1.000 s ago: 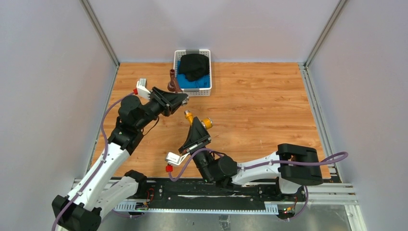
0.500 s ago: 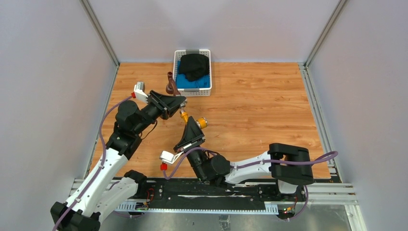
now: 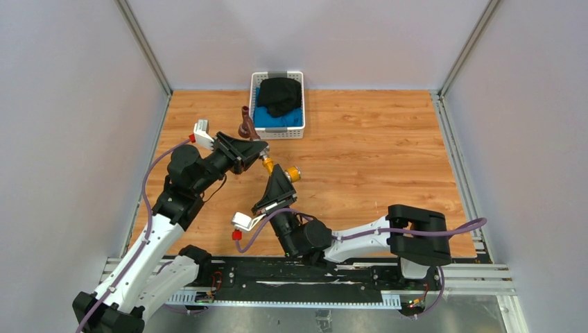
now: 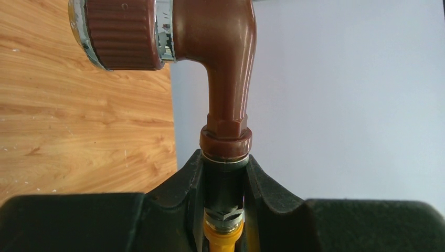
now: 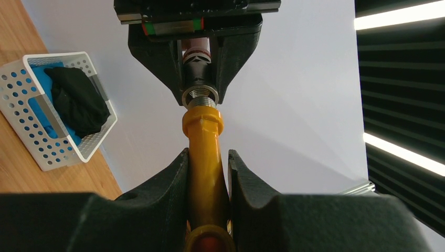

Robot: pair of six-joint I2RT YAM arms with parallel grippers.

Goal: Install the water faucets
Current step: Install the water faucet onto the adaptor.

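Wrist views: left gripper [image 4: 223,173] clamped on brown faucet [image 4: 228,68] stem. Stem axis points to 12 o'clock, knob bends off to 9, top cropped. Right gripper [image 5: 207,173] clamped on yellow faucet [image 5: 203,142], axis to 12 o'clock, tip meeting brown's silvery socket. Both held above the table at basket's [image 3: 277,73] 7 o'clock. Thread engagement unclear.

white basket [image 3: 283,134] — black cloth [image 3: 281,96], wooden table [image 3: 374,152]

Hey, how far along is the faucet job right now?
Done: both faucets are picked up. In hand: the left gripper is shut on the brown faucet, the right gripper on the yellow faucet, and the yellow one's silver threaded end meets the brown one's silver socket. Left: bare threads show, so screwing the two together looks not yet finished.
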